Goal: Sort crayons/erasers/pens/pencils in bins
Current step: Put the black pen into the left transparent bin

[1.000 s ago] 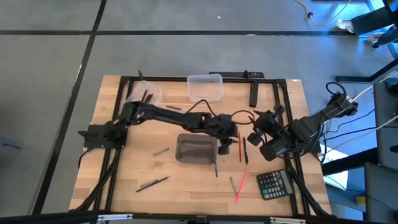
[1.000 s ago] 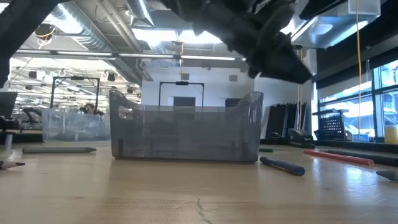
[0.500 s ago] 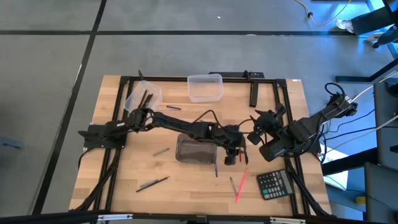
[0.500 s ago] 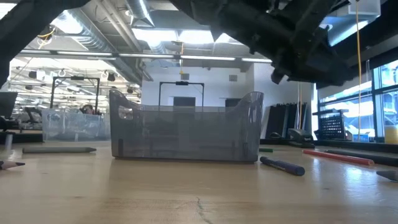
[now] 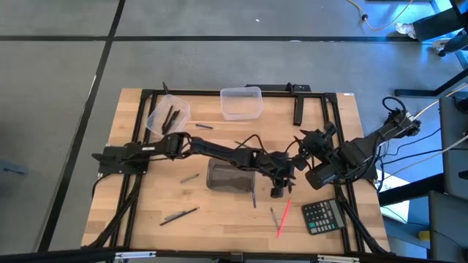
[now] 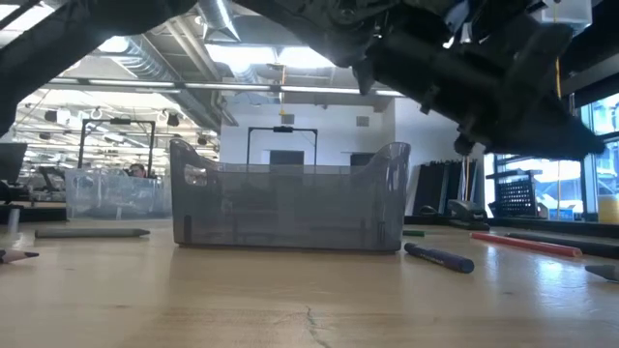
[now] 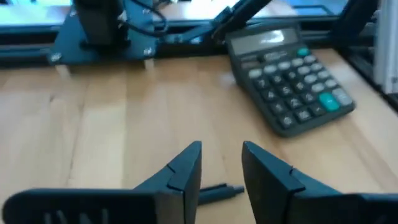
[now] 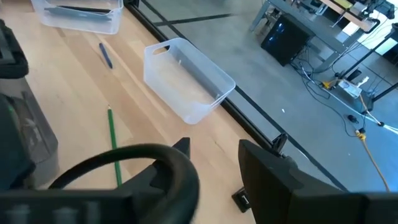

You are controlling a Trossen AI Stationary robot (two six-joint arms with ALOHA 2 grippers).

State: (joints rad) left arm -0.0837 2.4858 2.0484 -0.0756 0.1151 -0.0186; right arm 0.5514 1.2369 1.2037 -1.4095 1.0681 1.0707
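My left gripper (image 5: 278,190) is open, reaching across the table to just right of the smoky grey bin (image 5: 229,175). It hovers over a dark stick (image 7: 217,190) that lies flat on the wood between its fingers in the left wrist view; I cannot tell whether they touch. My right gripper (image 5: 303,148) is open and empty at the table's right. A clear bin (image 5: 167,114) at the far left holds dark sticks. A second clear bin (image 5: 241,102) stands at the far middle. Loose sticks lie on the table: a red one (image 5: 284,215), a dark pen (image 5: 254,197) and grey ones (image 5: 179,214).
A black calculator (image 5: 323,216) lies at the near right, just ahead of my left gripper (image 7: 286,81). A thick black bar (image 5: 298,111) lies at the far right. A blue pen (image 8: 106,55) and a green pencil (image 8: 113,144) lie near the clear bins. Cables loop over the middle.
My left gripper has gone from over the smoky bin's right end toward the table's right and near edges, and now stands over the sticks lying right of the bin. The bins and loose sticks have stayed put.
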